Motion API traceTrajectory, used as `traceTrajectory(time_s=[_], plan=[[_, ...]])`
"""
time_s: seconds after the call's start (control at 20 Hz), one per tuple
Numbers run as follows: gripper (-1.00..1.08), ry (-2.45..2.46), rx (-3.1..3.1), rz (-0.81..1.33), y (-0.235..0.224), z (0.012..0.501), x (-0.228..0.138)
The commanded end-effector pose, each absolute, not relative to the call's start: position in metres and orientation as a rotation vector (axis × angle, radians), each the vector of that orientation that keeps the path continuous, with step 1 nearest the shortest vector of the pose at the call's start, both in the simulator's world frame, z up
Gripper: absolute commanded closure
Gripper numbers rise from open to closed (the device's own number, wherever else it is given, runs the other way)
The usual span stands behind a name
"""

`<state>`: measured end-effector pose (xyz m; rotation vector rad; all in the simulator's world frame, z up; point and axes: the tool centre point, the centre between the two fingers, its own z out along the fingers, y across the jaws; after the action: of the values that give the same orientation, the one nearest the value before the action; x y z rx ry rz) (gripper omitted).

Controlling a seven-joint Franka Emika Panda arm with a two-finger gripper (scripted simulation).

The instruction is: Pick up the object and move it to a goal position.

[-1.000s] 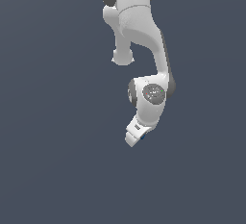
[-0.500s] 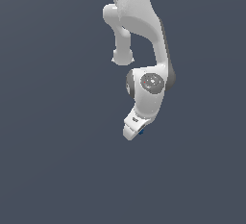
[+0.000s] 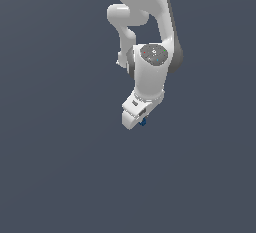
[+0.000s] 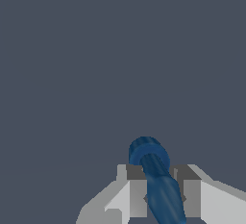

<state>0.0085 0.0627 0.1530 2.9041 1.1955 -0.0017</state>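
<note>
gripper: narrow, clamped on dark blue object | fingers: pressing both its sides

Distant exterior view; close wrist view

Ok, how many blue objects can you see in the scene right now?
1. The dark blue object sits between the gripper fingers in the wrist view; the exterior view shows only a blue speck at the gripper tip. Nothing else blue shows.
</note>
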Motion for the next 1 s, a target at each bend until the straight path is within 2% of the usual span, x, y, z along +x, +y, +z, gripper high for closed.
traceTrajectory(time_s=[0.0, 0.95], plan=[[1.08, 1.195, 2.904, -0.001, 0.056, 0.177, -0.001], [1.08, 1.197, 2.906, 0.001, 0.009, 0.353, -0.065]])
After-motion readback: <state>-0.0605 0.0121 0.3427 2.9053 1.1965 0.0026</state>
